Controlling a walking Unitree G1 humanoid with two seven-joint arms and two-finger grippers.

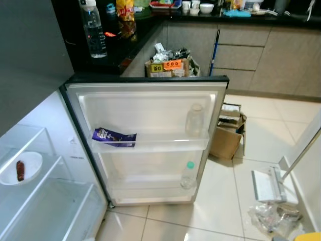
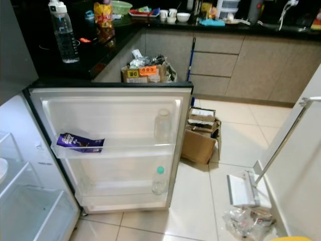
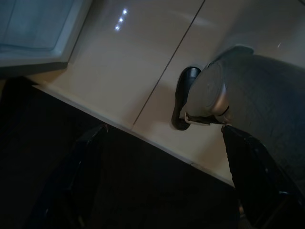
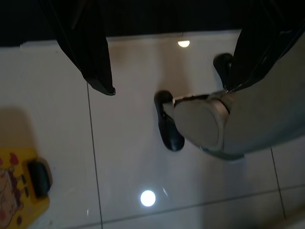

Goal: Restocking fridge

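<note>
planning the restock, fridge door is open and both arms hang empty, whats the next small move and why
Probably step toward the counter and reach for the water bottle. The door shelf holds just a purple packet and a clear bottle, so there is room, and both end effectors, left and right, hang open over the floor.

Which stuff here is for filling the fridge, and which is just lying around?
For the job: fridge door shelf, purple snack packet, clear jar, green-capped bottle, water bottle on the counter.

Just lying about: cardboard box, floor mop, crumpled plastic.
</note>
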